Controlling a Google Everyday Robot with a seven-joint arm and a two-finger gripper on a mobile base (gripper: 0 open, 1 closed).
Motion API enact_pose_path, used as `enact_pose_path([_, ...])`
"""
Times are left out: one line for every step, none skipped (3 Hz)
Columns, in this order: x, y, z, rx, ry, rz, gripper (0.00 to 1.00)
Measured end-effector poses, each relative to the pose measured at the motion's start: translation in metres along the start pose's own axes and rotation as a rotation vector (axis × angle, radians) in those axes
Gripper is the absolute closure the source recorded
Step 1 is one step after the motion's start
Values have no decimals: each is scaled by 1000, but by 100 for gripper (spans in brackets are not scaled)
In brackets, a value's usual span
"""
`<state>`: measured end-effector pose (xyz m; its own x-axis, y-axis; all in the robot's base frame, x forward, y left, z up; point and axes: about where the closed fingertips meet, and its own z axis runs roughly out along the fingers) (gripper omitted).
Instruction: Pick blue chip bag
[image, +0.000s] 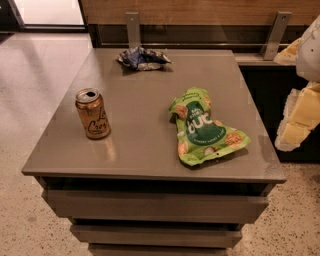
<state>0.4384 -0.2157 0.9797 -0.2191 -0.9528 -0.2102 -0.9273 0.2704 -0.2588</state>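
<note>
The blue chip bag (143, 58) is a small crumpled dark blue foil bag with silvery patches. It lies at the far edge of the grey table (135, 150), a little left of centre. My gripper (299, 117), white with yellow parts, hangs at the right edge of the view, off the table's right side. It is well away from the blue bag, nearer than it and to its right, and holds nothing that I can see.
A larger bright green snack bag (204, 127) lies flat right of the table's centre. An opened orange drink can (92, 113) stands upright at the left front. A wooden wall panel with metal brackets (133, 30) runs behind the table. Drawers sit below the tabletop.
</note>
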Motion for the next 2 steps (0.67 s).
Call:
enact_pose_path([-3, -5, 0, 11, -13, 1, 0])
enact_pose_path([-21, -30, 12, 30, -68, 1, 0])
